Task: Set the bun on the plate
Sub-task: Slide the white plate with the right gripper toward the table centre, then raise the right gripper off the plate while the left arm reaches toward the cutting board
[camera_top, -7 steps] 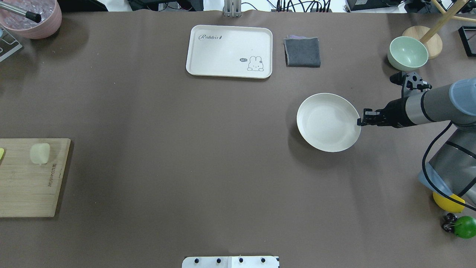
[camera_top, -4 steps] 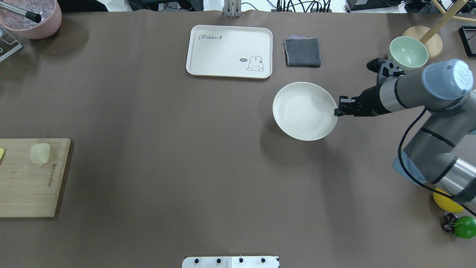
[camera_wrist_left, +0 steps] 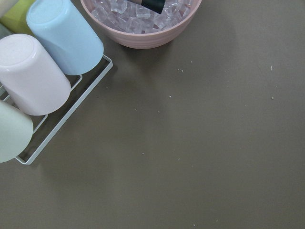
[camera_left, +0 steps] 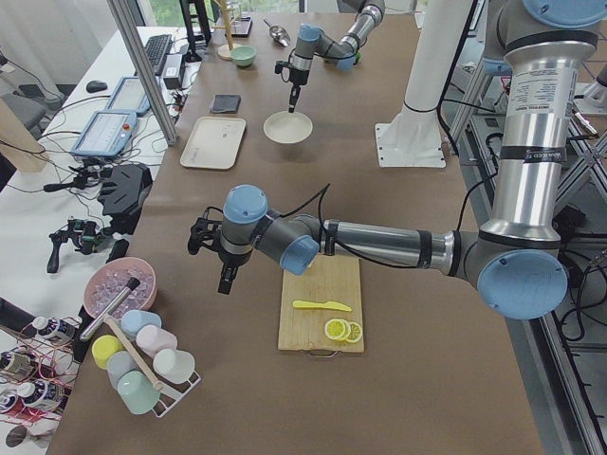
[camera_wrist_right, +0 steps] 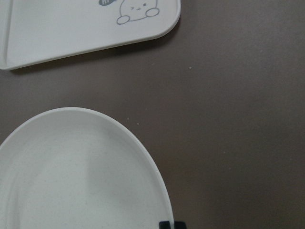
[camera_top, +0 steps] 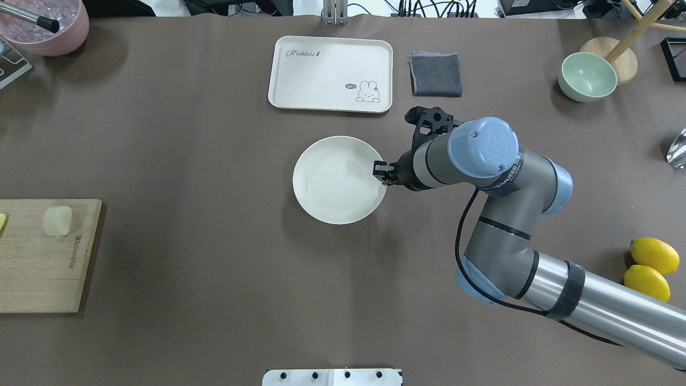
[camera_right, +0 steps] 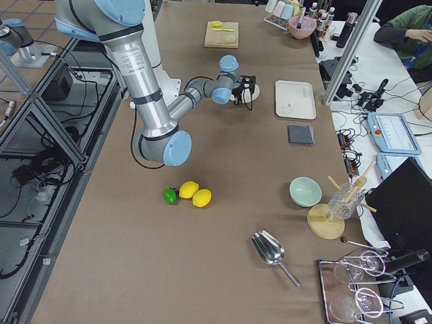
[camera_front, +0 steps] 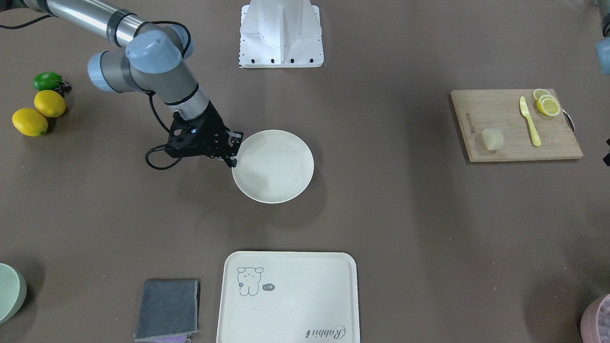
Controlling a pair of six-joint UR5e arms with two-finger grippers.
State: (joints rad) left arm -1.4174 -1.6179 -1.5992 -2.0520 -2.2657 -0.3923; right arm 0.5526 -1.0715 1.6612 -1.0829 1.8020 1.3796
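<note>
The bun (camera_top: pixel 57 220) (camera_front: pixel 493 139) lies on the wooden cutting board (camera_top: pixel 37 268) at the table's left edge, touched by nothing. The round off-white plate (camera_top: pixel 332 185) (camera_front: pixel 279 169) (camera_wrist_right: pixel 71 176) is near the table's middle, just in front of the cream tray. My right gripper (camera_top: pixel 381 171) (camera_front: pixel 232 151) is shut on the plate's right rim; two black fingertips show at that rim. My left gripper (camera_left: pixel 224 275) hangs over the table beside the cutting board, seen only in the exterior left view, and it is open.
A rabbit-print tray (camera_top: pixel 330 74) and a folded grey cloth (camera_top: pixel 435 74) lie behind the plate. A green bowl (camera_top: pixel 587 76) sits far right, two lemons (camera_top: pixel 651 265) near right. A pink ice bowl (camera_wrist_left: pixel 143 24) and racked cups (camera_wrist_left: pixel 43 71) are below the left wrist.
My right gripper has carried the plate leftward, from the table's right side to its middle in front of the tray. The bun has stayed in place.
</note>
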